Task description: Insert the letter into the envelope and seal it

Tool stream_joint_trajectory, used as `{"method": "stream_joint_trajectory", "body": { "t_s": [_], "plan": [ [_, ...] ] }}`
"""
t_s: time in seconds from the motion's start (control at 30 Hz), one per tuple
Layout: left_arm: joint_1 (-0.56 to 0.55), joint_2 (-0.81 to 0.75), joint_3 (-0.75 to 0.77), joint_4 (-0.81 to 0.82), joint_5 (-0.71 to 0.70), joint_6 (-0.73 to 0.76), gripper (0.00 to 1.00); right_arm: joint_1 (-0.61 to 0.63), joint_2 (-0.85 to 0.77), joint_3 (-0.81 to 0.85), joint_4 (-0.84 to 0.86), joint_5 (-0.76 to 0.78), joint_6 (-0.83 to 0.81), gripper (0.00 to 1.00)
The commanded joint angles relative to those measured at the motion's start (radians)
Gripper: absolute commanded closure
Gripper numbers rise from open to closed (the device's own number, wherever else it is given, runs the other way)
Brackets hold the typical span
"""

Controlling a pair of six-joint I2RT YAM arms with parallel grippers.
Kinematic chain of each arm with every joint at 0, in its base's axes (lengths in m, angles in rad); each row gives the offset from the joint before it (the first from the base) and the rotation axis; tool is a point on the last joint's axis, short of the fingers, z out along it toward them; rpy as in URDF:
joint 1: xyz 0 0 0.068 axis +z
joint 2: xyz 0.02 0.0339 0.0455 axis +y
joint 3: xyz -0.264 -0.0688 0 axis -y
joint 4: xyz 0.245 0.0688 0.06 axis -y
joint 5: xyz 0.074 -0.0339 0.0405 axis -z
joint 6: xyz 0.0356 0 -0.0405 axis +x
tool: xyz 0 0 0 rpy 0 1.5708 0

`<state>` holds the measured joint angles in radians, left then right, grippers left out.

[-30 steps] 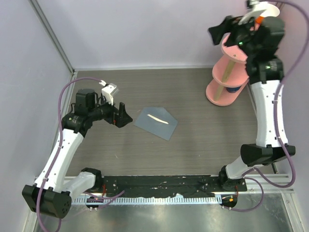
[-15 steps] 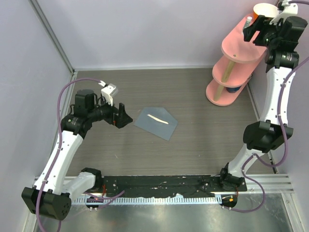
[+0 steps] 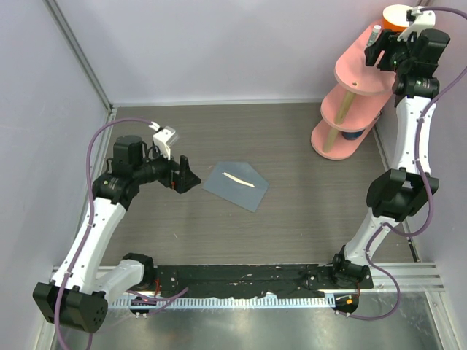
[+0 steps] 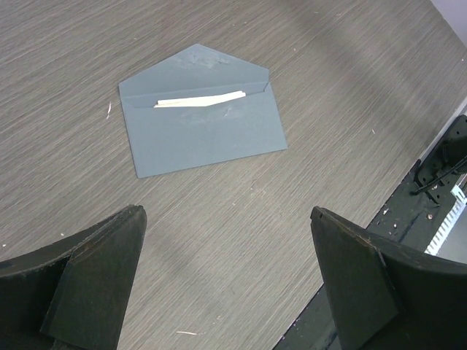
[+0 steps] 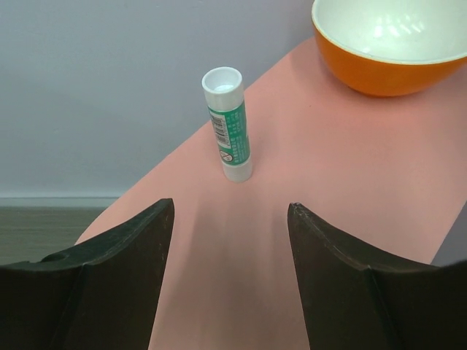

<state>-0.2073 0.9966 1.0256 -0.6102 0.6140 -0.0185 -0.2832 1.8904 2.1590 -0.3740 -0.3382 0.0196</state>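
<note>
The blue-grey envelope [image 3: 236,184] lies flat mid-table with its pointed flap open; it also shows in the left wrist view [image 4: 201,109]. A cream letter [image 4: 198,99] sits inside it, only its top edge showing [image 3: 238,179]. My left gripper [image 3: 187,177] is open and empty just left of the envelope, well above the table. My right gripper [image 3: 378,49] is open and empty, raised over the top tier of the pink shelf [image 3: 359,79]. A green-and-white glue stick [image 5: 229,124] stands upright on that tier, ahead of my right fingers; it also shows in the top view [image 3: 376,32].
An orange bowl [image 5: 387,44] sits on the top tier [image 5: 292,189] right of the glue stick. The pink shelf has three tiers and stands at the back right corner. A black rail [image 3: 241,281] runs along the near edge. Walls close in the left and back.
My right arm has swung right and come down, bringing its gripper over the shelf's top tier facing the glue stick. The left arm and the envelope have not moved.
</note>
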Motion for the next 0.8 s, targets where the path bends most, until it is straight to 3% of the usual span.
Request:
{"method": "stream_joint_trajectory", "body": {
  "t_s": [0.0, 0.77],
  "plan": [
    [0.005, -0.024, -0.015, 0.059, 0.024, -0.006, 0.00, 0.001, 0.013, -0.001, 0.127, -0.027, -0.015, 0.32],
    [0.005, -0.033, -0.055, 0.095, 0.038, -0.021, 0.00, 0.021, 0.162, 0.140, 0.213, -0.051, -0.047, 0.38]
  ]
}}
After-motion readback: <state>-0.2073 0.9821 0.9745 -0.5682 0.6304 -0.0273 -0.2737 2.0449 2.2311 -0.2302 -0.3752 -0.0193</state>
